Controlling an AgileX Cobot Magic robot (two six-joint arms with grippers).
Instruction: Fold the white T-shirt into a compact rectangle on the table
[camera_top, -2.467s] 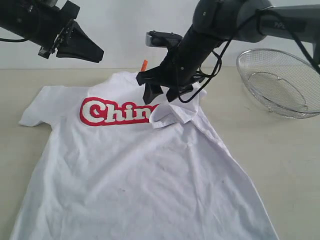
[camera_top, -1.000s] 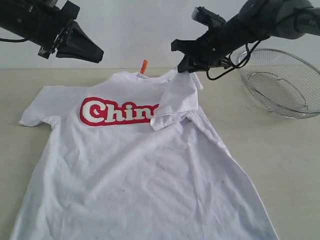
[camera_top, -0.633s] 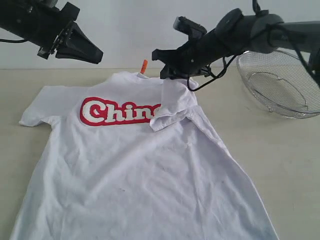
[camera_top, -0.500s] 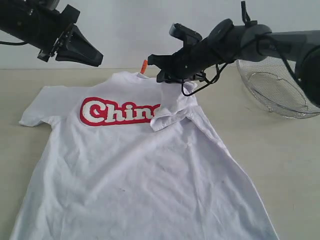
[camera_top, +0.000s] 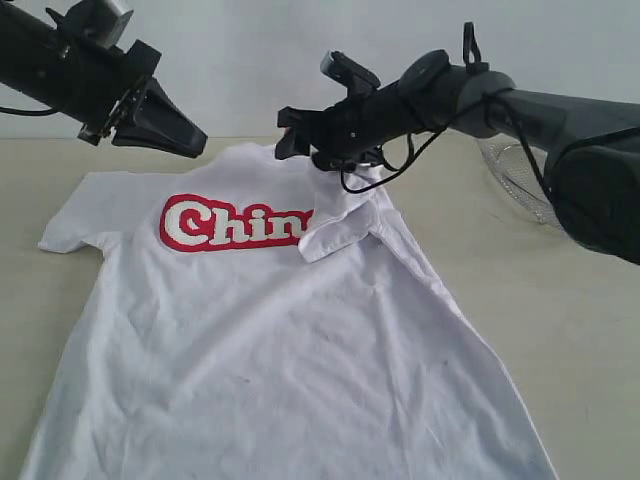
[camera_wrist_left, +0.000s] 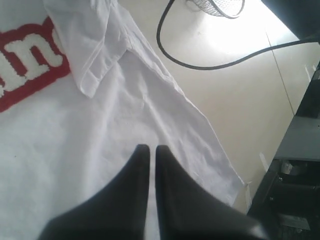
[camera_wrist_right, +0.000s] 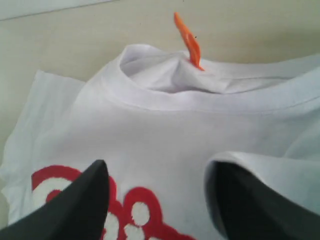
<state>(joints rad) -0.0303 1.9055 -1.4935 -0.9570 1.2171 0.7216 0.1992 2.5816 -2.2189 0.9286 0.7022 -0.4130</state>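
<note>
Exterior view reads "Chin" (camera_top: 235, 222) in white letters outlined in red across the chest of the white T-shirt (camera_top: 270, 340); the rest of the word is covered by the sleeve (camera_top: 345, 215) folded inward over it. An orange neck tag (camera_wrist_right: 187, 42) sticks up at the collar. The shirt lies front-up and lightly creased, spread on the beige table (camera_top: 570, 330), its other sleeve flat. The right gripper (camera_wrist_right: 157, 172) hangs over the collar with jaws wide apart, clamping nothing, though the folded sleeve's edge lies against one finger (camera_wrist_right: 250, 205). The left gripper (camera_wrist_left: 149, 150) hovers above the shirt, jaws pressed together, empty
</note>
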